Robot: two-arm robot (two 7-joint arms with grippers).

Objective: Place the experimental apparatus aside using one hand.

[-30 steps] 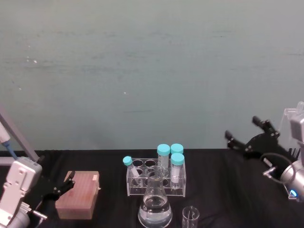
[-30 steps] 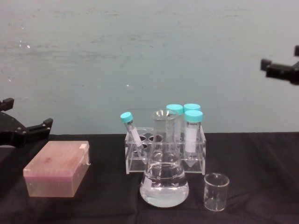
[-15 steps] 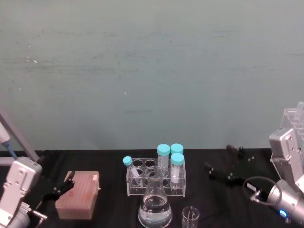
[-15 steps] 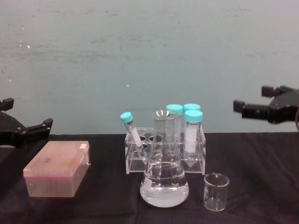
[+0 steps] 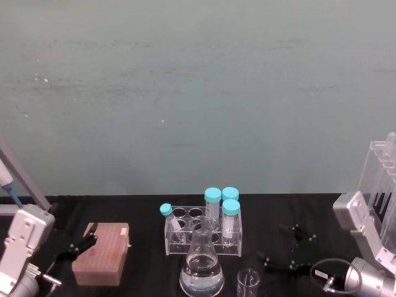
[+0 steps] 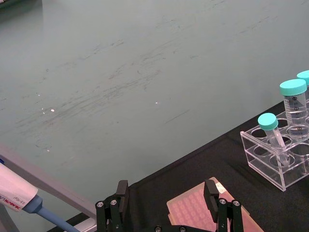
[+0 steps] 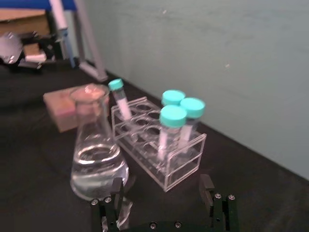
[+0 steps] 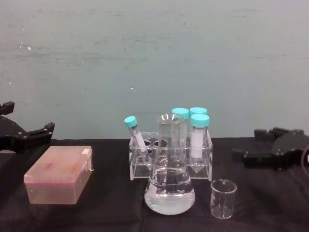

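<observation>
The tube caps (image 8: 200,120) are teal, the box (image 8: 59,175) beside the left claw (image 6: 166,189) is pale pink, and the desk (image 8: 106,212) is black.

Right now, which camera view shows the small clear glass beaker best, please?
The chest view: the small clear glass beaker stands whole, side-on, beside the clear conical flask. The head view crops its base; the right wrist view has it partly behind the right tool.

Beaker (image 5: 248,286) base cut off below, flask (image 8: 169,186) hiding rack (image 8: 136,170) front
</observation>
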